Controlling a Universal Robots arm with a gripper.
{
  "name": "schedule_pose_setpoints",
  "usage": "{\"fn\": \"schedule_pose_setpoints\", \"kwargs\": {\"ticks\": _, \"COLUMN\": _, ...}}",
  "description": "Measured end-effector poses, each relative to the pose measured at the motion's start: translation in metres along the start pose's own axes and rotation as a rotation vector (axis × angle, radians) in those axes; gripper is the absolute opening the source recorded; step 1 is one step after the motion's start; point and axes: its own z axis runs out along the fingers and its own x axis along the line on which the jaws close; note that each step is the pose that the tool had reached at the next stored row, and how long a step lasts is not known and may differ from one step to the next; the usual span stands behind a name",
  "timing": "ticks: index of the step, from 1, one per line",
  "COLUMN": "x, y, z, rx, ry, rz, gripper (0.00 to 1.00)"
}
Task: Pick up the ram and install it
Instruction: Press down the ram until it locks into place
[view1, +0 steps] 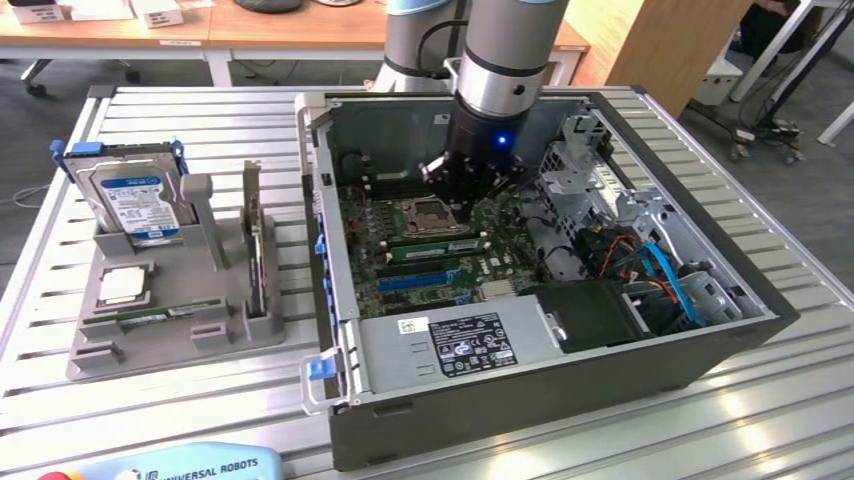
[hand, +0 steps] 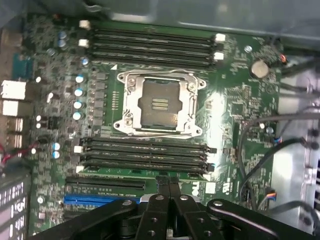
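From my remote station I see the gripper lowered inside the open computer case, at upper centre of the exterior view, directly above the motherboard. In the wrist view the gripper has its two fingers pressed flat together, fully closed, with nothing between them; the tips sit just over the edge of the nearer bank of memory slots. The empty CPU socket lies at the centre of that frame, with a second bank of memory slots beyond it. One ram stick appears seated in a slot just below the gripper in the exterior view, a green strip running across the board, though the angle is poor and I cannot confirm that it is fully latched. A second ram stick stands on edge in the grey holder at the left of the exterior view, well apart from the case. The same holder carries the blue-labelled hard drive upright at its rear and the square CPU chip lying flat near its middle. The holder and the case both rest on the slatted metal table.
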Motion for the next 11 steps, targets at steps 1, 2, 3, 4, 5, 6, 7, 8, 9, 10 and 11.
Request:
{"fn": "schedule_pose_setpoints", "kwargs": {"ticks": 1, "x": 0.0, "y": 0.0, "z": 0.0, "rx": 0.0006, "ry": -0.0007, "rz": 0.016, "gripper": 0.1}}
{"fn": "schedule_pose_setpoints", "kwargs": {"ticks": 2, "x": 0.0, "y": 0.0, "z": 0.0, "rx": 0.001, "ry": -0.0014, "rz": 0.032, "gripper": 0.1}}
{"fn": "schedule_pose_setpoints", "kwargs": {"ticks": 3, "x": 0.0, "y": 0.0, "z": 0.0, "rx": 0.0015, "ry": -0.0022, "rz": 0.047, "gripper": 0.1}}
{"fn": "schedule_pose_setpoints", "kwargs": {"ticks": 4, "x": 0.0, "y": 0.0, "z": 0.0, "rx": 0.0018, "ry": -0.0027, "rz": 0.059, "gripper": 0.1}}
{"fn": "schedule_pose_setpoints", "kwargs": {"ticks": 5, "x": 0.0, "y": 0.0, "z": 0.0, "rx": 0.0019, "ry": -0.0027, "rz": 0.061, "gripper": 0.1}}
{"fn": "schedule_pose_setpoints", "kwargs": {"ticks": 6, "x": 0.0, "y": 0.0, "z": 0.0, "rx": 0.0019, "ry": -0.0028, "rz": 0.061, "gripper": 0.1}}
{"fn": "schedule_pose_setpoints", "kwargs": {"ticks": 7, "x": 0.0, "y": 0.0, "z": 0.0, "rx": 0.0019, "ry": -0.0028, "rz": 0.061, "gripper": 0.1}}
{"fn": "schedule_pose_setpoints", "kwargs": {"ticks": 8, "x": 0.0, "y": 0.0, "z": 0.0, "rx": 0.0019, "ry": -0.0028, "rz": 0.061, "gripper": 0.1}}
{"fn": "schedule_pose_setpoints", "kwargs": {"ticks": 9, "x": 0.0, "y": 0.0, "z": 0.0, "rx": 0.0019, "ry": -0.0028, "rz": 0.061, "gripper": 0.1}}
{"fn": "schedule_pose_setpoints", "kwargs": {"ticks": 10, "x": 0.0, "y": 0.0, "z": 0.0, "rx": 0.0019, "ry": -0.0026, "rz": 0.061, "gripper": 0.1}}
{"fn": "schedule_pose_setpoints", "kwargs": {"ticks": 11, "x": 0.0001, "y": 0.0, "z": 0.0, "rx": 0.0019, "ry": -0.0014, "rz": 0.062, "gripper": 0.1}}
